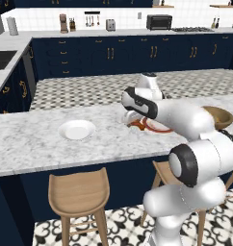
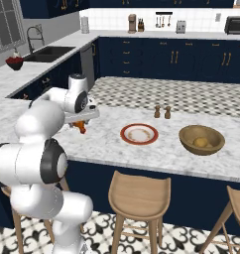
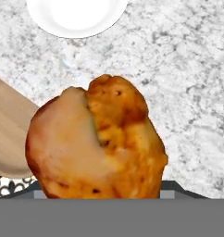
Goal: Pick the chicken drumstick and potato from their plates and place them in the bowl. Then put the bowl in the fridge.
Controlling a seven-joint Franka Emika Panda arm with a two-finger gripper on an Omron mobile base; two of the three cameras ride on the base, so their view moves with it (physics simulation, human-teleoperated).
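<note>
Glossy roasted chicken drumstick, speckled marble counter, wooden bowl, smooth white plate, wooden stools

Glossy white arm, dark joints

The white arm bends forward at the elbow, wrist turned downward. Its hand points down, fingers clamped on the chicken drumstick, which hangs just below it and fills the space between them.
</note>
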